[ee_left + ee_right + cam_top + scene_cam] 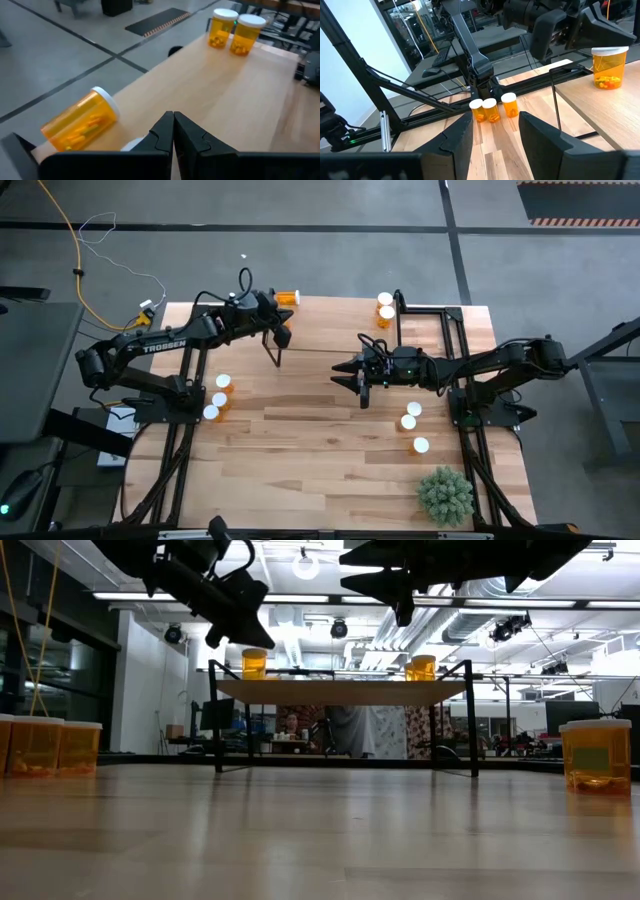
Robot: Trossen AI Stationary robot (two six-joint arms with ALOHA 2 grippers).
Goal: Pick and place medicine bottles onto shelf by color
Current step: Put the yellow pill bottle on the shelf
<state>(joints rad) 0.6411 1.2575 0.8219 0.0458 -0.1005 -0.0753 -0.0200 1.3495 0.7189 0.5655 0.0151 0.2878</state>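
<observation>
The shelf (340,691) stands at the table's far edge. At its left end one medicine bottle (80,122) lies on its side, and another (609,67) stands upright beside it. Two more bottles (231,32) stand at the right end. My left gripper (282,332) is shut and hangs just above the upright left bottle. My right gripper (338,374) floats open and level over the table's middle, with nothing between its fingers. Three bottles (218,395) stand on the table by the left arm's base, and three (412,425) by the right.
A green spiky plant (445,495) sits at the near right corner. The black arm stands (170,395) flank the table on both sides. Bare wood (310,450) lies between the two bottle groups and in front of the shelf.
</observation>
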